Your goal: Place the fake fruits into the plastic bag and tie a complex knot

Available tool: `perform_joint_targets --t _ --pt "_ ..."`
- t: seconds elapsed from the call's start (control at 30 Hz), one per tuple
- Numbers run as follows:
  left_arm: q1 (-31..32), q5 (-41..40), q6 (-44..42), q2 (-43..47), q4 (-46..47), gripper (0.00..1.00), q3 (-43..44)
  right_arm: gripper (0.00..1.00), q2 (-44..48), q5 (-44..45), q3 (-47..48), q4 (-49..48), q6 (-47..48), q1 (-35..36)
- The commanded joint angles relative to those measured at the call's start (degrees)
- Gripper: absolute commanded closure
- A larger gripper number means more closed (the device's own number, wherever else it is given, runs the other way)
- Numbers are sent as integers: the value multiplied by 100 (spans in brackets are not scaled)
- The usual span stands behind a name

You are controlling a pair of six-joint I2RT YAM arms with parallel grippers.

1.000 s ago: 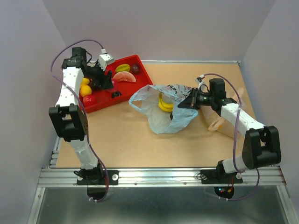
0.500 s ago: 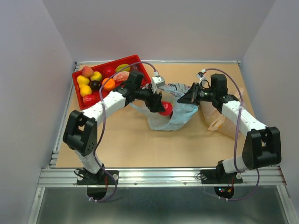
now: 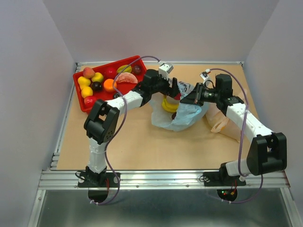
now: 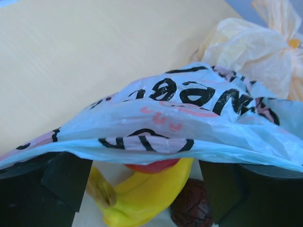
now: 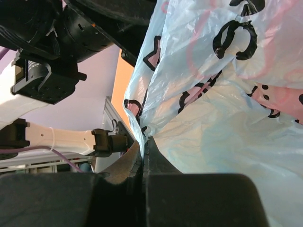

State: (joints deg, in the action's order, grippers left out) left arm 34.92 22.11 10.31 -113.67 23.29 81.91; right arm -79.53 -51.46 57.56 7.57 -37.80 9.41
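L gripper (image 3: 175,91) is hovering, jaws spread, at plastic bag (image 3: 187,117) mouth; banana bunch (image 4: 142,198) is lying inside. R gripper (image 3: 190,100), at bag's 2 o'clock, is pinching its rim.

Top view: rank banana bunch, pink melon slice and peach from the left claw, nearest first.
1. Banana bunch, inside the blue bag, right by the left claw.
2. Pink melon slice, on the red tray's right side.
3. Peach, at the tray's far left corner.
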Motion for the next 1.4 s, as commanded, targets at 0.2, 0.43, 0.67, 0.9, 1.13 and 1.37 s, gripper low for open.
perform_joint_targets --t 0.2,0.43,0.67,0.9,1.13,1.37 --pt "-300 1870 -942 1660 -1401 1 -421 100 -81 -84 -52 -195 53 -18" --pt "-2180 1975 -2047 3017 -3223 4 -343 100 -221 13 -236 -212 369 -18" --pt "-3438 86 -2842 2113 -4227 1 588 99 -476 66 -298 -230 651 -18" --pt "-3448 -760 -2227 559 -4649 2 1730 99 -520 128 -263 -212 695 -9" --pt "-3896 -567 -1892 -252 -4509 16 2092 100 -485 84 -263 -221 695 -18" --pt "-4072 -348 -1760 -612 -4377 19 2118 100 -494 49 -281 -212 686 -9"
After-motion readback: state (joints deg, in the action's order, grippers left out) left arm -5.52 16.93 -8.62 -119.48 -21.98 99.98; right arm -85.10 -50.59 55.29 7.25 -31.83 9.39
